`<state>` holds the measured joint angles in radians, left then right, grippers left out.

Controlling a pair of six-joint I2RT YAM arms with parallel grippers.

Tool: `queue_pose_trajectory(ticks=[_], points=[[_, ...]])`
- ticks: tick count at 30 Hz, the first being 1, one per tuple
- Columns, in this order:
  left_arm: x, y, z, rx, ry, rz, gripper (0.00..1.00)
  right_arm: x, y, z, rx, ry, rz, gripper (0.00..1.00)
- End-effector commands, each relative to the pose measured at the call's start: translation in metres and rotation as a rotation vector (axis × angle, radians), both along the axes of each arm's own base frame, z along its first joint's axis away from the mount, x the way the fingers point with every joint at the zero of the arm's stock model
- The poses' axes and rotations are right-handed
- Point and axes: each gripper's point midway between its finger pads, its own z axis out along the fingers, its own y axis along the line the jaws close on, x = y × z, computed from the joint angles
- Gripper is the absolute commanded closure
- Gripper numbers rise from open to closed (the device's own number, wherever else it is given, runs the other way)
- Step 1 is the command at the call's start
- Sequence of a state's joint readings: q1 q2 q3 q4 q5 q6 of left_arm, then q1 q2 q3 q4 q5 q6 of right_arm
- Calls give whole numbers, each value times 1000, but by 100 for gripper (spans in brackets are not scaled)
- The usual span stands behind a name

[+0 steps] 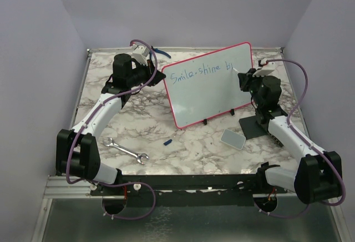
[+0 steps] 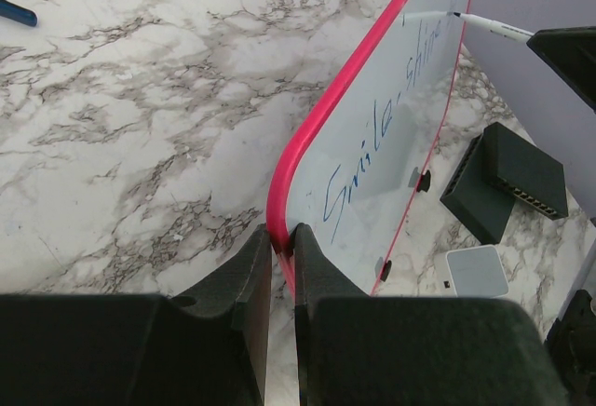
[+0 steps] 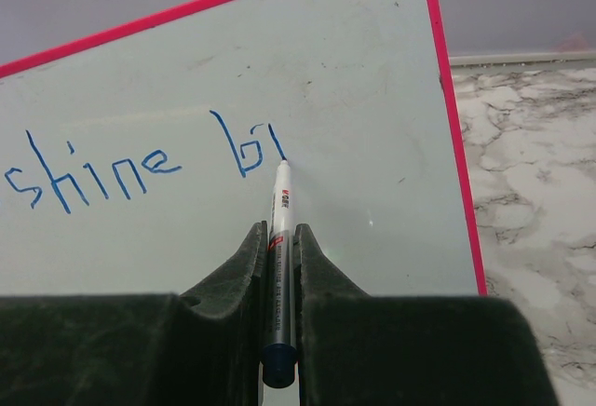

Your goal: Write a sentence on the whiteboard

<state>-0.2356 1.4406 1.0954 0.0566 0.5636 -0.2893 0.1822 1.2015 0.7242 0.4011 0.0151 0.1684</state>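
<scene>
Top view, lower left of centre: a silver wrench (image 1: 126,152) lies flat on the marble table (image 1: 194,150). A small blue piece (image 1: 168,141) lies just above and right of it. Lower right of centre: a grey pad (image 1: 233,139) lies flat, with a black block (image 1: 250,126) just beside it on the upper-right side, partly under the right arm. Centre of frame: the whiteboard (image 1: 213,97) stands tilted back on small black feet (image 1: 205,121), its red-pink frame running from lower left to upper right. Left gripper (image 2: 282,238): its fingers are pressed to both sides of the board's left edge, clamped on the frame at the board's upper left corner. Right gripper (image 3: 277,234): its fingers are closed around a white marker (image 3: 280,203), barrel pointing up the frame, tip touching the board face. The sentence (image 1: 202,71) runs in blue along the upper part of the board and reads "Smile-shine b" plus one more partial stroke. The marker tip sits at the foot of that last stroke (image 3: 277,150), and the board to the right of it is bare. Far edge of the table, upper centre-left: a blue rod (image 1: 161,50) lies behind the left wrist; what it is cannot be told.
</scene>
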Motion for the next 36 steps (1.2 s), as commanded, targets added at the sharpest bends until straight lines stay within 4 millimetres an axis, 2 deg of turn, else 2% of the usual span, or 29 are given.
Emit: queue_pose_trajectory(ticks=[1, 6, 16, 24, 36], points=[[-4, 3, 16, 11, -65, -8, 100, -8, -2, -15, 2, 42, -13, 99], [-4, 3, 17, 11, -66, -9, 100, -8, -1, -15, 5, 39, -7, 99], [-4, 3, 15, 10, -62, -11, 100, 2, 4, 12, 27, -34, 10, 99], [-4, 3, 14, 12, -60, -11, 100, 7, 5, 25, 24, -65, 12, 99], [-3, 3, 15, 13, -62, -9, 100, 10, -6, 22, 10, -56, -45, 99]])
